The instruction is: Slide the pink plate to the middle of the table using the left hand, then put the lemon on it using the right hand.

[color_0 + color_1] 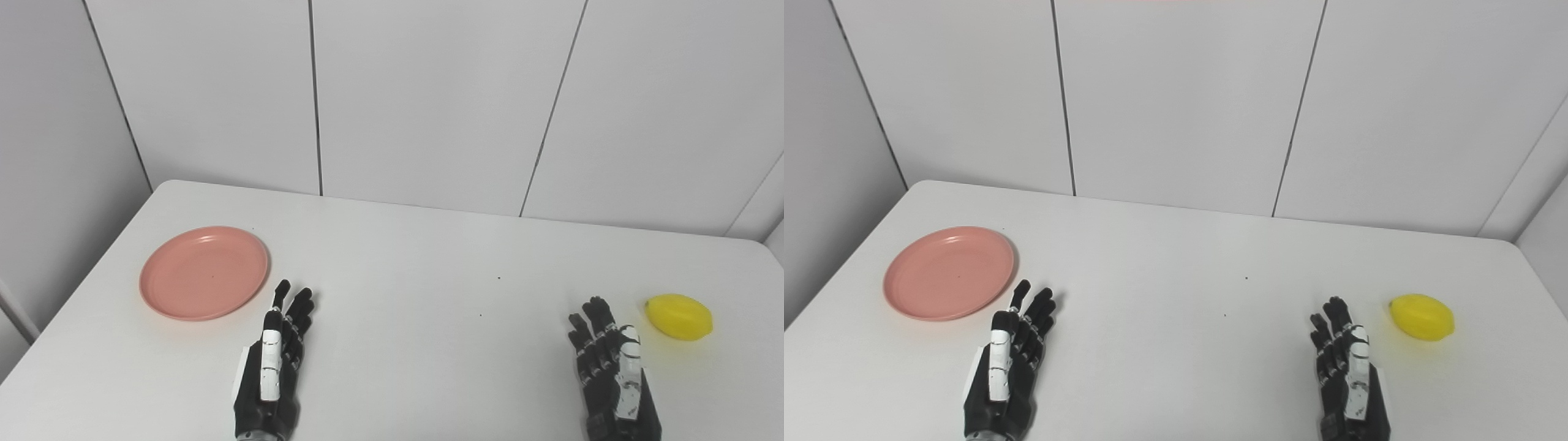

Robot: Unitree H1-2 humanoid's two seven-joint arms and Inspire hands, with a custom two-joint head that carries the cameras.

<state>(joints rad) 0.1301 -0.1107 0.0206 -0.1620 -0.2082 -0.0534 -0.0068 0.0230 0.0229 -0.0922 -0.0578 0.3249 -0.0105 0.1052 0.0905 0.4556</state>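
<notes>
Plate [204, 272] sits at the bench's [404, 306] left side, just beyond my left hand [272, 367]. Lemon [678, 316] lies at the right, just beside my right hand [612, 373]. Both hands rest near the front edge, fingers [294, 312] stretched out straight, holding nothing.

I seem to stand in a lab or test room rather than a home. My white bench [392, 257] has rounded far corners and sits tight against plain pale wall panels [429, 92] split by thin dark seams. Everything around me is bare and evenly lit, with no household furnishings showing.
</notes>
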